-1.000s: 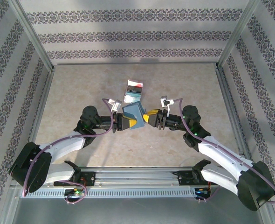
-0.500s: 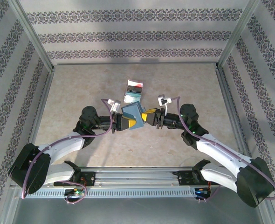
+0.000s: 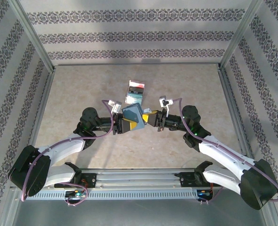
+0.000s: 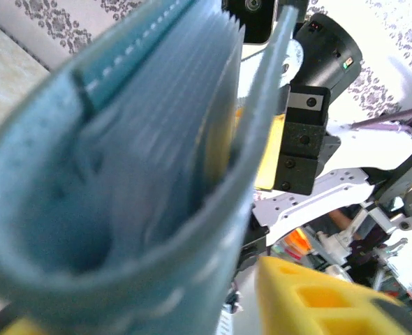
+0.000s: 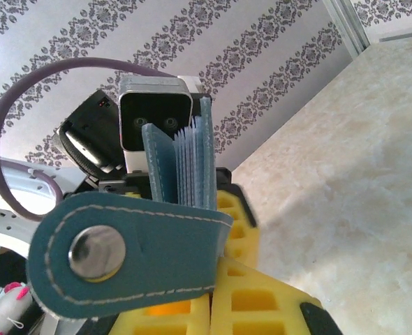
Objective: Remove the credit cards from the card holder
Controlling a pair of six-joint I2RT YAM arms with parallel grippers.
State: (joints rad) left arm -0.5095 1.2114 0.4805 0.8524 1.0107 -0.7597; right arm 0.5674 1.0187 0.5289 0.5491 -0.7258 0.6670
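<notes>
Arms, 2 of them, meet over the table (image 3: 82, 94). The left gripper (image 3: 125, 123) is releasing the soft blue card holder (image 3: 133, 117) aloft. The right gripper (image 3: 151, 118) touches its strap (image 5: 122, 255), but I cannot tell whether it grips. Credit cards (image 3: 135, 92) lie just beyond. Any left inside are likely thin, stiff and slick, best pinched by an exposed edge.

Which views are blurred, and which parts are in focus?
Left wrist: the wallet is too near and blurred, the right arm behind it sharper. Right wrist: the strap and the wall are sharp. Top external: even light, everything in focus.
</notes>
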